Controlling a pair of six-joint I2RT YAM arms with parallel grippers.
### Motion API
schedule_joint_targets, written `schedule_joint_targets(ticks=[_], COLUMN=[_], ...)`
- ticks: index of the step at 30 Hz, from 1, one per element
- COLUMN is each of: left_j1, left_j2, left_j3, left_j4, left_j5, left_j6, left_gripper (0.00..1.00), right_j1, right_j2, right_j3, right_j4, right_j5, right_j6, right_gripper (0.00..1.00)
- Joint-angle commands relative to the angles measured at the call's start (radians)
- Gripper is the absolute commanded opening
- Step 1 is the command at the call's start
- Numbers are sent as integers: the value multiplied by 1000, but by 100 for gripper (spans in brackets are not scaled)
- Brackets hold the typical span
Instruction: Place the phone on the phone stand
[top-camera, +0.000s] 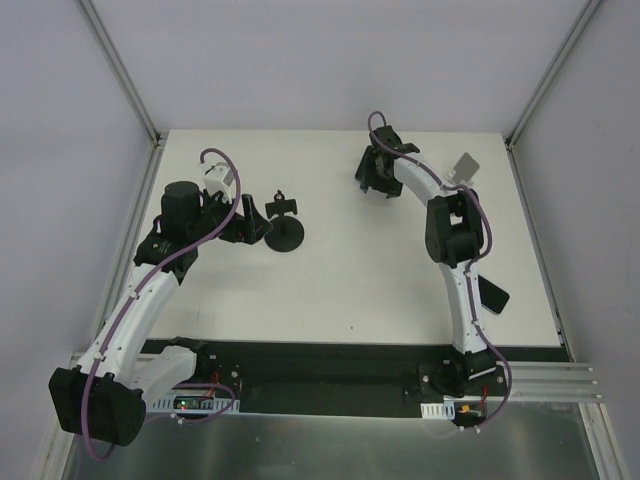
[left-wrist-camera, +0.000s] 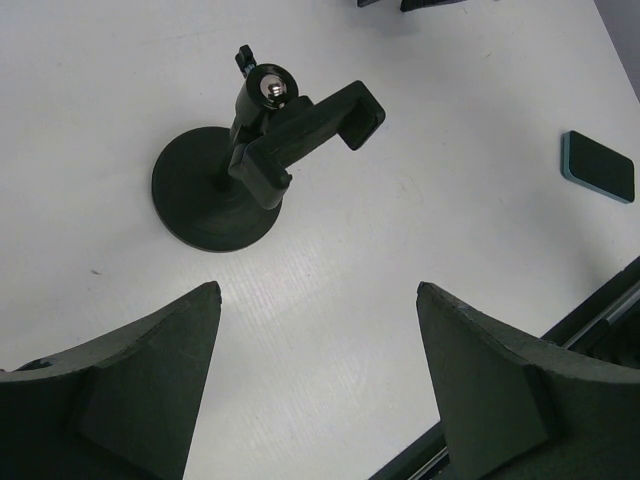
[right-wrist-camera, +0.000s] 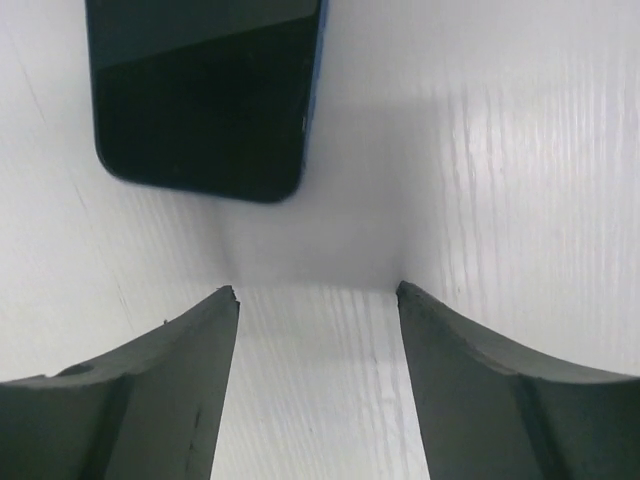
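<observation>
Phone (right-wrist-camera: 200, 90): lies flat on the bench (top-camera: 330, 290) at its far side, just ahead of the right end effector (right-wrist-camera: 315, 290). Only its near end shows in the right wrist view, with a blue rim along one long side. From above the arm hides it.
Right end effector: spread wide and holding nothing, with bare bench between the fingers. It is close above the surface and not touching the phone.
Left end effector (left-wrist-camera: 318, 290): also spread and holding nothing, close beside the stand (left-wrist-camera: 215, 195) and aimed at it.
Stand: upright on its disc base left of centre, its clamp (left-wrist-camera: 310, 130) tilted at the top and holding nothing.
Other phone (left-wrist-camera: 598, 165): flat near the front edge by the right arm, well apart from both end effectors.
Silver stand (top-camera: 465, 165): near the far right corner.
Handling: the phone is probably rigid, thin, fairly light and glossy, so slippery. Lying flat, it offers little height to catch.
Grip: across the two long edges near the middle, fingers down to the bench, squeezing firmly but not hard.
Risk: it could skid away or tip out of the pinch.
Progress: judged early, with the phone not yet picked up.
</observation>
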Motion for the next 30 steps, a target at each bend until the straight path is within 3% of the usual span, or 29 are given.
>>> schedule_joint_targets(ticks=[1,4,9,11,14,15,18,23,30], left_j1=[10,10,12,10,10,10,12,12,13], left_j2=[-18,-31,-46,-49,-54,-54,-52,-41,-23], left_j3=[2,1,1,1,2,2,2,1,2], left_j4=[45,45,43,45,43,43,43,46,46], left_j5=[-4,-15,-20,-18,-9,-7,-9,-3,3], left_j6=[-4,1,3,0,-2,-2,-2,-5,-10], left_gripper=[78,78,78,78,78,78,78,78,78], right_j1=[3,3,12,14,12,12,15,33,60], right_j2=[-185,-228,-300,-275,-152,-115,44,152,229], right_j3=[-168,-237,-412,-394,-236,-189,-3,180,297], right_j4=[194,303,653,743,747,729,681,586,480], right_j5=[-65,-127,-250,-313,-376,-385,-398,-291,-157], right_j6=[-27,-28,-17,1,39,77,171,222,249], right_gripper=[69,71,67,66,62,52,41,34,27])
